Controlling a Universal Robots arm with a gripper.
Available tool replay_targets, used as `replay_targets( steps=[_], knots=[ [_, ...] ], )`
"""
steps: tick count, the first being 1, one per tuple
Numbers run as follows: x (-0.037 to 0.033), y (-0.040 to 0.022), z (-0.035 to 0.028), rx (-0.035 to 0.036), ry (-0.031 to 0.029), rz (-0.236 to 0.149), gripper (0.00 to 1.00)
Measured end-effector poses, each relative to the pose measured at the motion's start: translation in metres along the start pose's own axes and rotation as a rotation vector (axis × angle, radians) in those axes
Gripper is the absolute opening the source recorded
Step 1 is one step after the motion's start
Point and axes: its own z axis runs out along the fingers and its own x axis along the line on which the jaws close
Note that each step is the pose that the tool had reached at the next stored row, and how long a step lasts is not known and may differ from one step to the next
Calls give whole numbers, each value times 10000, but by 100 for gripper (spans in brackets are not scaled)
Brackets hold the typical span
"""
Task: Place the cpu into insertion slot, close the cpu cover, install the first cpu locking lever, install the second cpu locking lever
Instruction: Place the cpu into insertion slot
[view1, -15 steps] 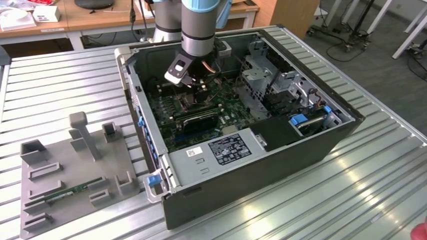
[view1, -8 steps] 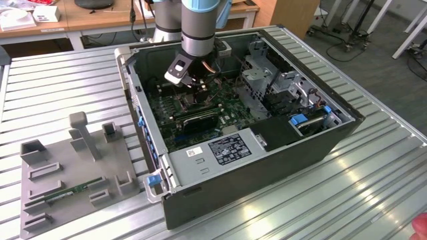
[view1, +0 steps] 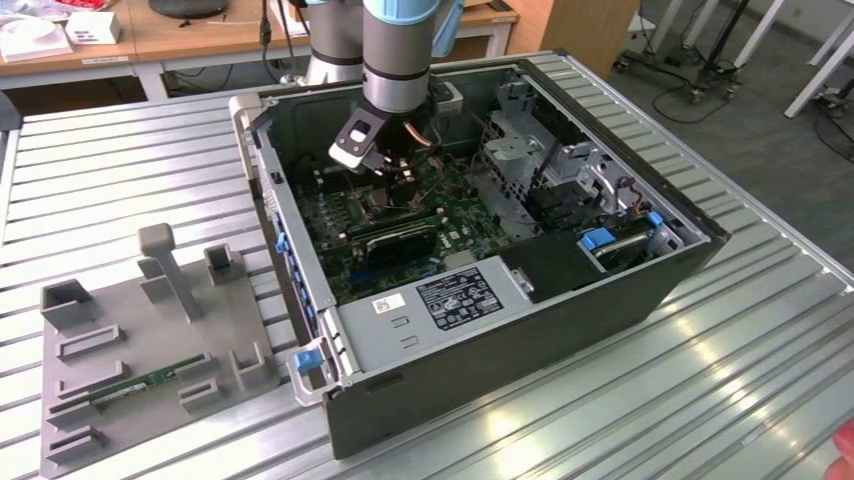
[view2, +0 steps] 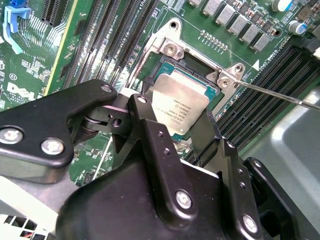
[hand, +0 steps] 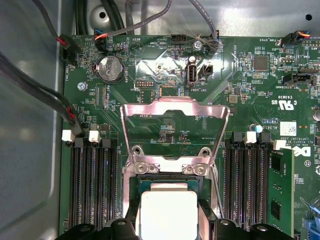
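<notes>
In the exterior view my gripper (view1: 396, 180) reaches down into the open computer case over the green board. In both wrist views its black fingers (view2: 148, 125) are closed on the sides of the cpu (view2: 180, 102), a silvery square chip. The cpu (hand: 169, 212) sits slightly tilted right over the insertion slot (view2: 192, 62), whose dark socket edge (hand: 165, 178) shows past it. The cpu cover (hand: 175, 106), a silver frame with a large window, stands swung open behind the socket. A thin locking lever (view2: 280, 95) sticks out free beside the socket.
Long black memory slots (hand: 90, 190) flank the socket on both sides, and cables (hand: 45, 95) run along the case wall. The case (view1: 534, 300) lies on a ribbed metal table. A grey fixture (view1: 147, 330) holding a green memory stick (view1: 147, 381) sits at the exterior view's left.
</notes>
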Motion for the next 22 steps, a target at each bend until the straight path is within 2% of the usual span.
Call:
replay_targets(
  steps=[7, 14, 22],
  knots=[
    [0, 0, 0, -1, 1, 21, 54],
    [2, 1, -31, -2, 2, 27, 54],
    [1, 0, -29, -8, -3, 210, 54]
  ],
)
